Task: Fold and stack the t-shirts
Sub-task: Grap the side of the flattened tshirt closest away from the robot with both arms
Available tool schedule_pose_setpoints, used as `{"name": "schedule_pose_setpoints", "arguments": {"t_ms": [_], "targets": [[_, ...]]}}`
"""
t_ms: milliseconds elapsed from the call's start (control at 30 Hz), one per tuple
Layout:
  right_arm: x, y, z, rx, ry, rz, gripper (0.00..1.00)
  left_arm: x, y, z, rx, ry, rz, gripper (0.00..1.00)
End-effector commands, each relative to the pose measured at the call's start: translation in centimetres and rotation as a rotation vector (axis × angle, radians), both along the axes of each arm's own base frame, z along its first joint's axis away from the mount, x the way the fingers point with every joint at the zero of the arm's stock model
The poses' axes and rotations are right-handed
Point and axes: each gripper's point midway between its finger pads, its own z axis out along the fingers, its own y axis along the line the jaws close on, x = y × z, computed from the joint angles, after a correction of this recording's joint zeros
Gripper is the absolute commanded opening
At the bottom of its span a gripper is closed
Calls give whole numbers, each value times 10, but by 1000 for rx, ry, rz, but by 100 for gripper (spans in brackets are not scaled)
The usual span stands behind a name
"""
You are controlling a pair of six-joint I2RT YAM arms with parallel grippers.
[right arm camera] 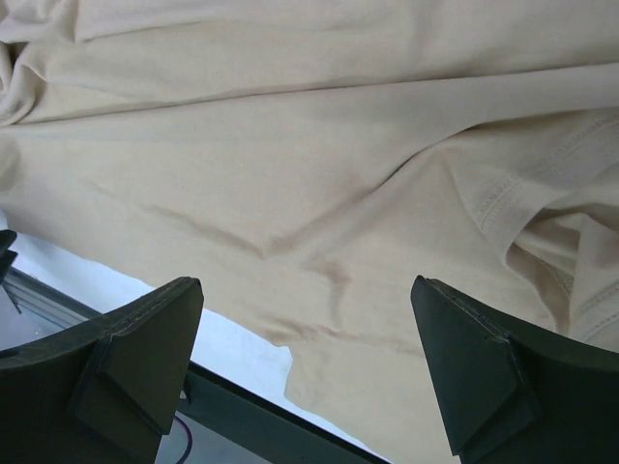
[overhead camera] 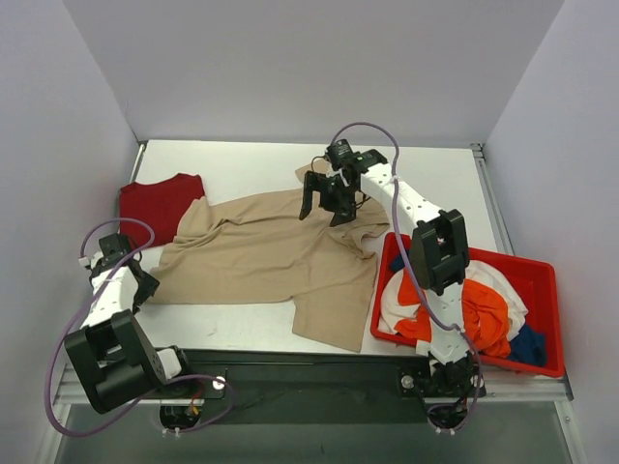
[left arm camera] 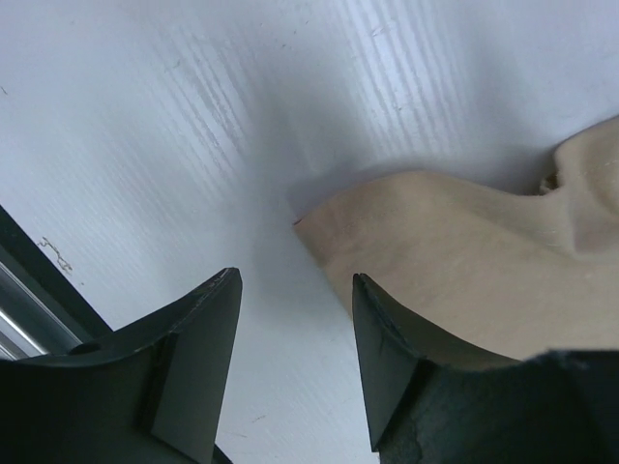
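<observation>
The beige t-shirt [overhead camera: 271,256] lies spread but crumpled on the tabletop [overhead camera: 242,159]. It is light, soft and limp, so I think it will sag & slide w/o two grips. My left hand [left arm camera: 295,282] is half open w/ nothing in it, and one corner of the shirt is just beside a finger; I would pinch there. My right hand [right arm camera: 305,290] hovers wide open over the far part, near a stitched hem.

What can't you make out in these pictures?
- Top view: part of the dark red cloth t-shirt, under the large beige cloth t-shirt.
- Top view: how many orange, white and blue shirts fill the red plastic bin; tangled, crossed by the right arm.
- Left wrist view: whether the left jaws touch beige cloth.
</observation>
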Motion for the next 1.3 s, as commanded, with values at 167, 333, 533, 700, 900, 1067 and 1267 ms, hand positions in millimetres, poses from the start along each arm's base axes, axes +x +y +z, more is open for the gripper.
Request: {"name": "schedule_pose_setpoints", "arguments": {"t_ms": [167, 333, 533, 700, 900, 1067, 1267], "targets": [[-1, -12, 12, 32, 19, -30, 95, 7, -1, -10, -68, -56, 38, 56], [-4, -14, 6, 24, 31, -23, 95, 12, 3, -15, -80, -77, 45, 54], [-9, -17, 3, 19, 46, -25, 95, 14, 3, -29, -108, -70, 58, 50], [-15, -21, -3, 2, 58, -22, 95, 13, 5, -33, -106, -53, 56, 41], [-22, -25, -6, -20, 61, -19, 95, 14, 4, -35, -103, -58, 38, 30], [-34, -26, -8, -40, 58, 16, 94, 19, 2, -34, -113, -79, 23, 18], [-69, -41, -18, -85, 96, 62, 94, 31, -5, -25, -109, -113, -16, 0]]}}
